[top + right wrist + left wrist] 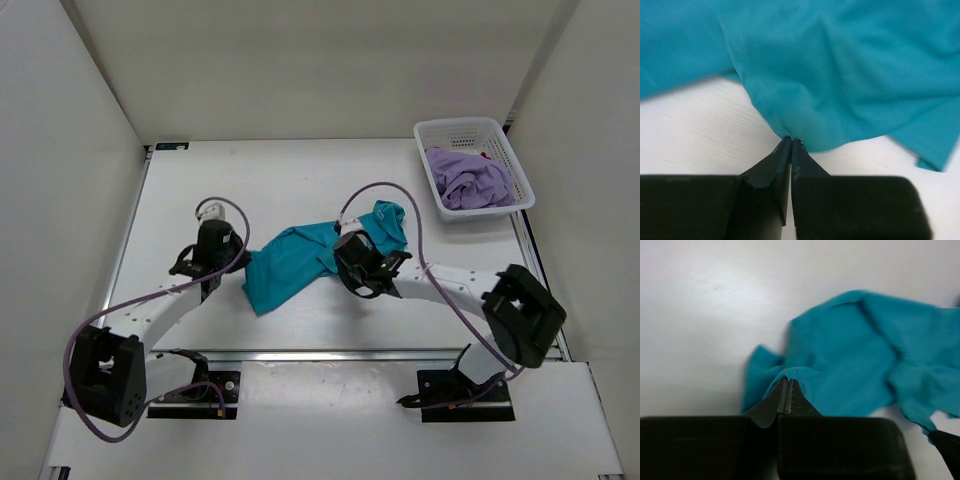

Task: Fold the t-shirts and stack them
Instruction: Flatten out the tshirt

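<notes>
The teal t-shirt [300, 262] lies crumpled in the middle of the table between the two arms. My left gripper [236, 252] is shut on its left edge; in the left wrist view the gripper [789, 381] pinches a fold of the teal shirt [855, 365]. My right gripper [352, 262] is shut on the shirt's right part; in the right wrist view the gripper [791, 141] grips the edge of the teal cloth [840, 65]. The lavender t-shirt [472, 180] lies bunched in the basket. A sliver of the red shirt [484, 156] shows behind it.
A white mesh basket [455, 130] stands at the table's back right corner. White walls close in the table on the left, back and right. Purple cables loop over both arms.
</notes>
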Robot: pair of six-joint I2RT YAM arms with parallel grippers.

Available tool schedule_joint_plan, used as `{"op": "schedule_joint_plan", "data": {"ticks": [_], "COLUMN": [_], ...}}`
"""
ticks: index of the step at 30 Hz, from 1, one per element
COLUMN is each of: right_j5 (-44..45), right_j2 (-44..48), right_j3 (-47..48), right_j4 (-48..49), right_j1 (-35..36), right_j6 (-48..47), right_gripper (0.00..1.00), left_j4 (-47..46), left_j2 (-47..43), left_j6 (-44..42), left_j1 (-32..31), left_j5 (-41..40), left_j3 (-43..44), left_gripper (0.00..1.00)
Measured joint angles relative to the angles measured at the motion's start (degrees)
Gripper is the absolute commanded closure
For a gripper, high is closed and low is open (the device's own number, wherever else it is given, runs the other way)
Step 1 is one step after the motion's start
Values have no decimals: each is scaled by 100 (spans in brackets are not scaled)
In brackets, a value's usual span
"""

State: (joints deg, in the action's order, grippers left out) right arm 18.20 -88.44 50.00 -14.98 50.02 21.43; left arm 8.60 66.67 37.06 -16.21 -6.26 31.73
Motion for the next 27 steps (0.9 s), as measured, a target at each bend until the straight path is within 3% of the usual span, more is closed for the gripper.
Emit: {"op": "schedule_joint_plan", "data": {"ticks": [4,9,14,19,21,23,27], "right_j5": [267,920,1528,1773,1399,745,-555], "right_j2": [907,1696,1816,1469,1241,1032,267], "right_j3": [675,2406,4400,6255,6743,6837,6961], "right_j4": [-608,-1329,-1932,-2306,-2312,-2277,-2326], "right_j1": [-179,-570,-592,-455,-883,-1740,-3106], "right_j6": [-26,-269,-826,-1486,-1685,-1757,-1827], "right_gripper": [100,100,99,100,100,100,100], "left_j4": [166,328,691,1038,1069,1058,916], "left_j2": [-48,-299,-809,-944,-955,-949,-647], "left_j6": [-225,-393,-472,-667,-723,-772,-767], "left_j1": [-146,413,1224,1266,1268,1270,1429], "left_j5": [98,503,789,743,667,581,570], "left_j3": [1215,2483,3453,4564,4782,4791,4433], "left_gripper": [100,100,100,100,100,100,100]}}
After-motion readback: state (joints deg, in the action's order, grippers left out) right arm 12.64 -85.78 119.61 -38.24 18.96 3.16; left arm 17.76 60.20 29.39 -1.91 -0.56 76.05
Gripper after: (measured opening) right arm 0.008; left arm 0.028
